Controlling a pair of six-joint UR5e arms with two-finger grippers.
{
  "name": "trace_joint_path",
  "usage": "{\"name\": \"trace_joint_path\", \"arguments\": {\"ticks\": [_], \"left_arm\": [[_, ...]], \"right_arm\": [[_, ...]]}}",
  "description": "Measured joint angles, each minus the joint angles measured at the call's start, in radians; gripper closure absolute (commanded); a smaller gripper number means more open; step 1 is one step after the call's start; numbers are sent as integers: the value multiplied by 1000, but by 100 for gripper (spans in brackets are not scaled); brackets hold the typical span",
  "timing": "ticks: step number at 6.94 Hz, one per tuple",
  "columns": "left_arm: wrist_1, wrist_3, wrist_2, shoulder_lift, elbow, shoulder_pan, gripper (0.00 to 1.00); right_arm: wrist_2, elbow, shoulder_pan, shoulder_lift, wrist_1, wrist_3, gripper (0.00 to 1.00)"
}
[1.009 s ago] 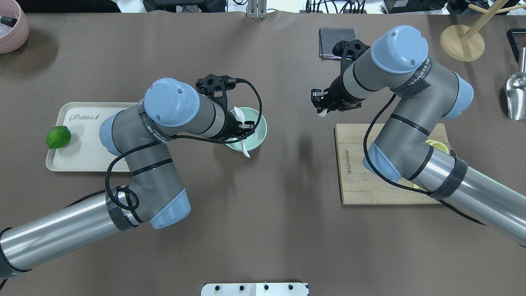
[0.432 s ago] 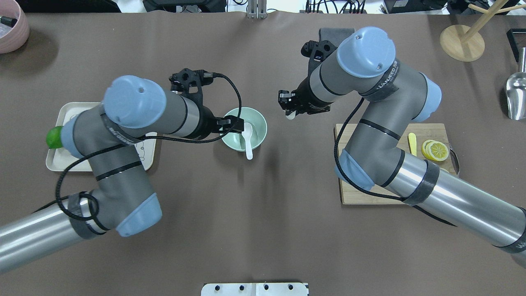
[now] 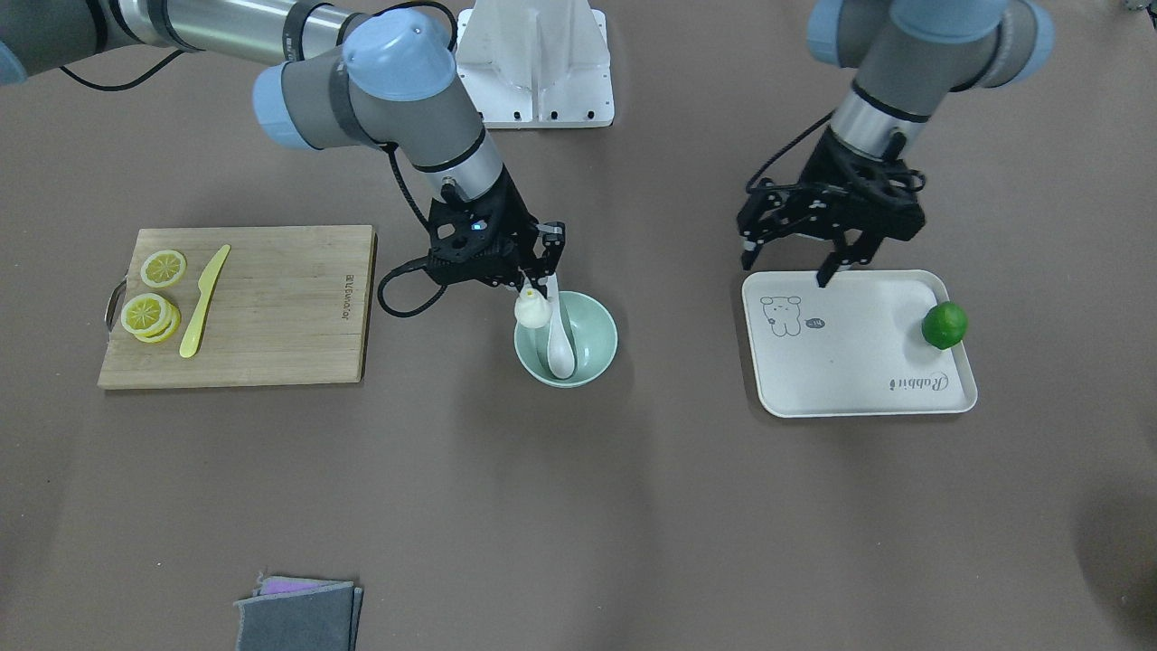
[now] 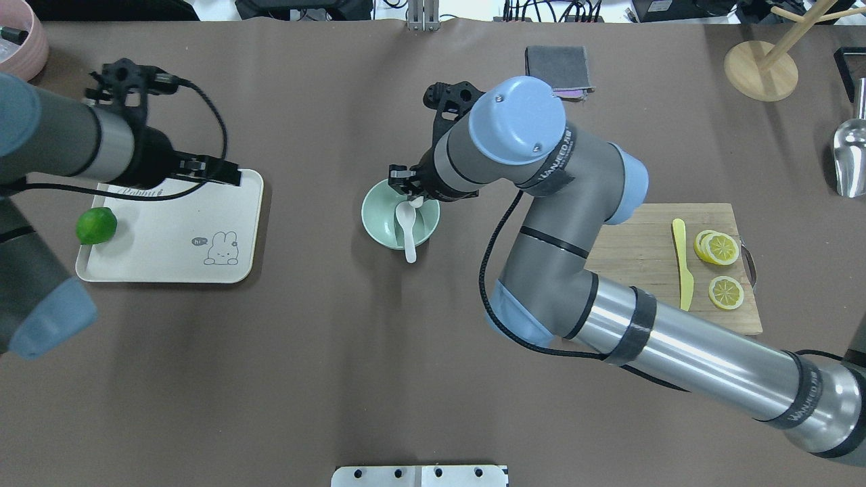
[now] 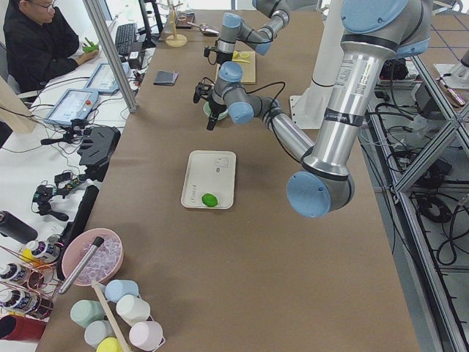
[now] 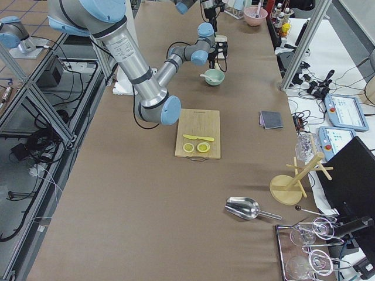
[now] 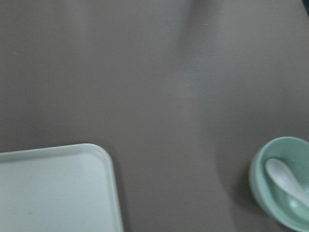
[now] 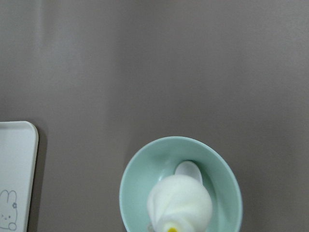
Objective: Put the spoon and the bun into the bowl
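The mint-green bowl (image 4: 379, 218) stands at the table's middle. The white spoon (image 4: 407, 231) lies in it, its handle over the near rim. The bowl (image 3: 601, 348) and spoon (image 3: 560, 342) also show in the front view. My right gripper (image 3: 540, 282) is shut on the white bun (image 3: 533, 310) and holds it just above the bowl's rim. In the right wrist view the bun (image 8: 179, 205) hangs over the bowl (image 8: 140, 164) and the spoon (image 8: 189, 170). My left gripper (image 3: 785, 265) is open and empty over the far edge of the cream tray (image 3: 850, 362).
A green lime (image 4: 96, 225) lies on the tray (image 4: 169, 257). A wooden cutting board (image 4: 636, 250) at the right holds lemon slices (image 4: 718, 247) and a yellow knife (image 4: 682, 264). A grey cloth (image 4: 556, 64) lies at the back. A pink bowl (image 4: 20, 40) stands back left.
My left gripper drew back left from the bowl to the tray, the spoon left in the bowl. My right gripper carried the bun left to above the bowl.
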Motion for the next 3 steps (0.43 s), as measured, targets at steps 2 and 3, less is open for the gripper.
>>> {"name": "trace_joint_path", "arguments": {"ticks": [2, 3], "left_arm": [[-6, 57, -10, 82, -27, -92, 2], [-14, 62, -10, 91, -25, -114, 2]], "right_arm": [[-34, -135, -11, 62, 108, 1, 0], [-43, -163, -10, 68, 142, 2, 0]]}}
